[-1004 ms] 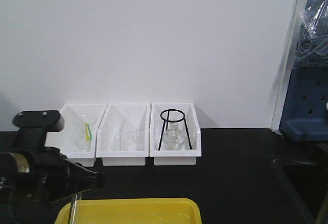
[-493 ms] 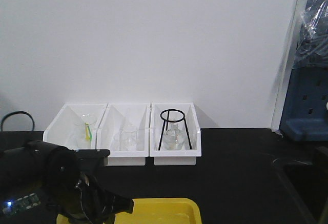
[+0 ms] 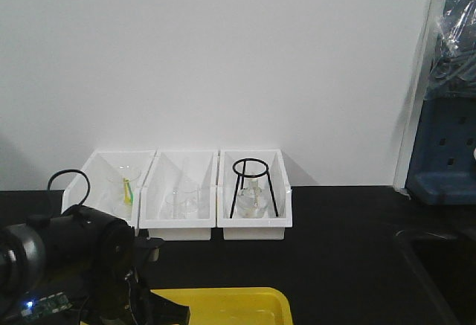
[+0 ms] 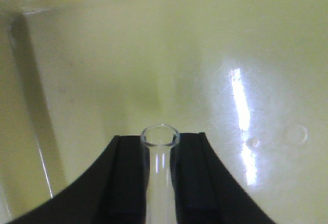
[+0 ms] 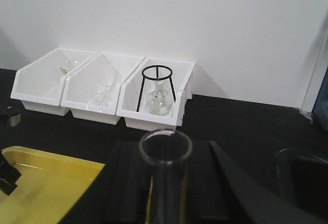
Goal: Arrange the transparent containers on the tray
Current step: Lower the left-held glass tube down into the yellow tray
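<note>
A plain white wall (image 3: 223,57) stands behind a black bench (image 3: 349,251). The black left arm (image 3: 82,251) bends down at the near left of the front view, over the left end of the shallow bright yellow plastic tray (image 3: 238,299), which lies at the near edge of the bench.

Three opaque white rectangular bins sit side by side against the wall, well apart from the tray: the left bin (image 3: 104,227), the middle bin (image 3: 178,228) and the right bin (image 3: 254,230). A black wire ring stand (image 3: 252,175) stands upright in the right bin, with a round clear glass flask (image 5: 157,101) under its ring. The middle bin holds a small clear glass beaker (image 3: 181,202). The left bin holds a clear conical glass vessel (image 3: 126,184) with something yellow-green in it.

The left pincer (image 4: 160,142) is narrow, its black fingers (image 4: 128,167) pressed on either side of a slender clear glass test tube (image 4: 160,193). The tube's open mouth points over the yellow tray floor; whether the tube touches the tray cannot be told.

The right pincer (image 5: 165,152) grips a second clear test tube (image 5: 165,183) between its fingers, hanging above the bench just beside the tray's right end.
</note>
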